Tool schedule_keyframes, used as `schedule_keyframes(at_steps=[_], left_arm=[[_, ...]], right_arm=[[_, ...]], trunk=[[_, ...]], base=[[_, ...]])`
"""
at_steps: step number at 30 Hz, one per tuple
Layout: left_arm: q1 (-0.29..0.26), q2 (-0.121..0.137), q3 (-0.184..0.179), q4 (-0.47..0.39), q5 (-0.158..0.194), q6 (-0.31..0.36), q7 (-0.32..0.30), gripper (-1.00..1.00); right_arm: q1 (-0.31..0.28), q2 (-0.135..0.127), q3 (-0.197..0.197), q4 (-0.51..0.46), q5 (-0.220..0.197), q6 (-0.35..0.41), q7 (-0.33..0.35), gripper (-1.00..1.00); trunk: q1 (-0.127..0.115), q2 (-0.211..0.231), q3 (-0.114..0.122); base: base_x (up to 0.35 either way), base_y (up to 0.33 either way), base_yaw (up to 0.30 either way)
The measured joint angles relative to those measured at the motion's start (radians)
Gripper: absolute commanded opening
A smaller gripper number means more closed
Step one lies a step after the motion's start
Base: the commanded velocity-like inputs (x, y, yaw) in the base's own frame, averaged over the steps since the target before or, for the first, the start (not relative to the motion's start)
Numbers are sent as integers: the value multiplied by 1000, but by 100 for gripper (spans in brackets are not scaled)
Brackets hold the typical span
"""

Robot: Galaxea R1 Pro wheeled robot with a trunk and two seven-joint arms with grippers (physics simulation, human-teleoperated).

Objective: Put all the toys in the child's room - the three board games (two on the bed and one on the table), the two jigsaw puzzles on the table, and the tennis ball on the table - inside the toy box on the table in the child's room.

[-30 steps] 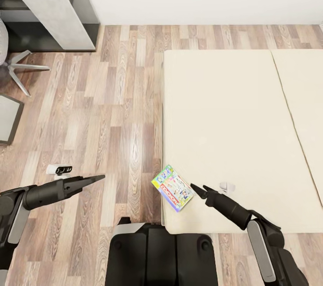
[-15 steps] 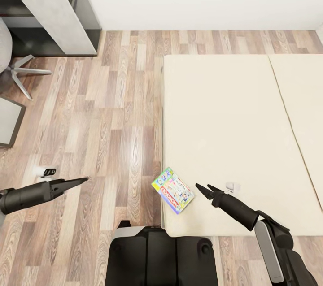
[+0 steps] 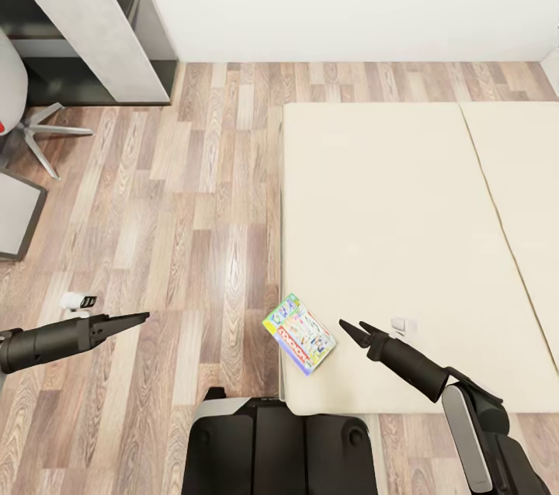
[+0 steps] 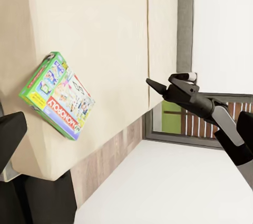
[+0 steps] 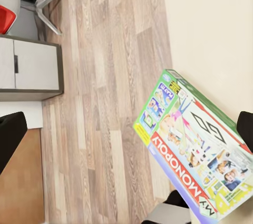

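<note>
One board game point(image 3: 299, 332), a flat green-edged box lettered "MONOPOLY", lies on the near left corner of the bed point(image 3: 404, 231), its corner poking over the mattress edge. The right wrist view shows its printed face point(image 5: 197, 145) close up between the two spread fingers. My right gripper point(image 3: 352, 327) hovers open over the mattress just right of the box, apart from it. My left gripper point(image 3: 133, 318) hangs open over the wood floor, well left of the bed. From the left wrist view, the box point(image 4: 58, 95) and the right gripper point(image 4: 158, 83) appear side by side.
A grey desk point(image 3: 85, 6) stands against the wall at the far left, with a swivel chair's legs point(image 3: 50, 130) beside it. A small white camera is mounted on my left arm. My own base point(image 3: 279, 448) sits at the bed's near corner.
The whole view has shifted, so the camera moved. My left arm has drawn back to the left. The right gripper and the board game keep about the same spacing.
</note>
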Motion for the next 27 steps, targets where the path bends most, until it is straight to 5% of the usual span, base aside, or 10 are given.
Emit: schedule_keyframes(at_steps=[27], left_arm=[[0,1,1,0,-1,-1,0,100]], right_arm=[[0,1,1,6,8,-1,-1,100]], trunk=[[0,0,44]], base=[[0,0,0]])
